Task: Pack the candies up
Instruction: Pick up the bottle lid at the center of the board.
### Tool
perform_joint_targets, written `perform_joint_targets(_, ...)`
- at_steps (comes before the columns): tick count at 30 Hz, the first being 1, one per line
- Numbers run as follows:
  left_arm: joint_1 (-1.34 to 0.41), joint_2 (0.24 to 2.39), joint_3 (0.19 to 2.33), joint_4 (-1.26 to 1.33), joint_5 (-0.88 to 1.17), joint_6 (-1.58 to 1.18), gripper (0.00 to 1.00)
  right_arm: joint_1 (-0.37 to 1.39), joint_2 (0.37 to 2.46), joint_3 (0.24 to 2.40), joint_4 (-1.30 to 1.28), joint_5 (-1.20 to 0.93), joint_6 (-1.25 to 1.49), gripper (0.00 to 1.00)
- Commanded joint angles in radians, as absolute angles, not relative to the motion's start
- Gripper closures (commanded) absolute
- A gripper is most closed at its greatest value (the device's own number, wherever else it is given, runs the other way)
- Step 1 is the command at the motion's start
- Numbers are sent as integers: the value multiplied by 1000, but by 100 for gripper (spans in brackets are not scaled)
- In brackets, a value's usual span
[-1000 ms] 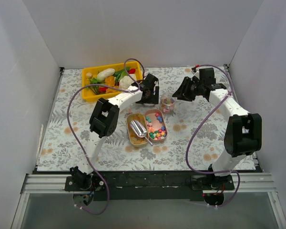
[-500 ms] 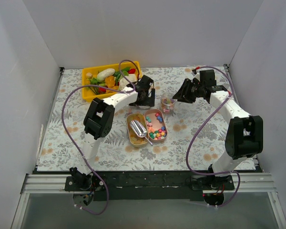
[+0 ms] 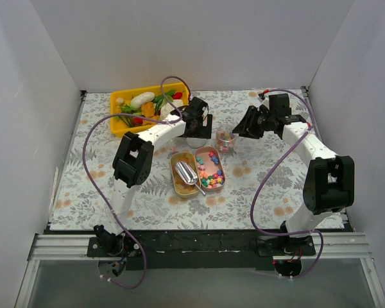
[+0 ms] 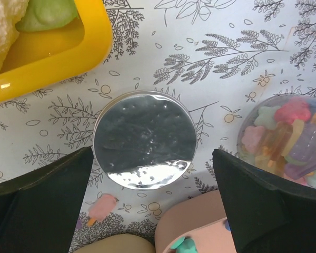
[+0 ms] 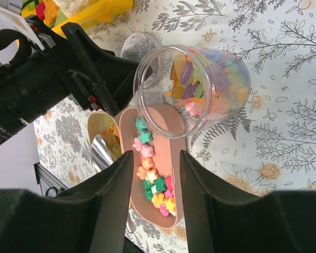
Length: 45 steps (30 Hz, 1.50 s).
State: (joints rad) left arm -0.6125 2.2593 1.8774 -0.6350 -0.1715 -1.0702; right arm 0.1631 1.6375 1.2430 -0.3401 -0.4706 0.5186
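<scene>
Candies [image 3: 210,170] are in three spots here. Lowest in the overhead frame, just below centre, two little oval trays sit side by side and touching. The pink tray [image 3: 223,174] on the right has a loose scatter of pastel star-ish sweets. The tan tray [image 3: 174,165] on the left has yellow-orange ones, with a metal scoop [image 3: 186,173] lying in it, handle pointing lower right.

Just above the pink tray there's a clear jar [image 3: 226,138] standing on the flowery tablecloth [image 3: 90,179]. It's roughly half full of mixed candies and has nothing on top.

Left of the jar, a round silver lid [image 4: 144,138] lies flat on the cloth. The left gripper [image 4: 151,154] hangs right over it, fingers spread wide with the lid between them. In the wrist shot the left finger is just beside the rim, and I honestly can't say if it touches.

The right gripper [image 5: 155,155] is upper right of the jar, pointing at it. Its fingers are apart with nothing between them, and the jar is out past the tips.

Furthest back, upper left of the overhead frame, is the yellow tray [image 4: 52,68] piled with toy vegetables [image 3: 144,102]
</scene>
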Motion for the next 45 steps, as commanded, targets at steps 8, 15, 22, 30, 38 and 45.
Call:
perform_joint_targets(8,-614,2273,1933,-683,-153,-1068,2,156,1620,1272,-334,-491,497,53)
perform_joint_targets(15,-614,2316,1948,-719,-176,-1066,2,155,1624,1264,-333,-492,497,52)
perform_joint_targets(22,-614,2319,1901,-693,-152,-1066,2,156,1617,1262,-337,-485,495,52)
perform_joint_targets(30,-615,2330,1919,-704,-184,-1071,2,156,1614,1253,-333,-486,499,52)
perform_joint_targets(38,-615,2318,1937,-704,-202,-1062,33,155,1612,1250,-330,-488,511,52)
perform_joint_targets(45,-614,2289,1940,-709,-233,-1068,51,156,1608,1244,-325,-486,520,52)
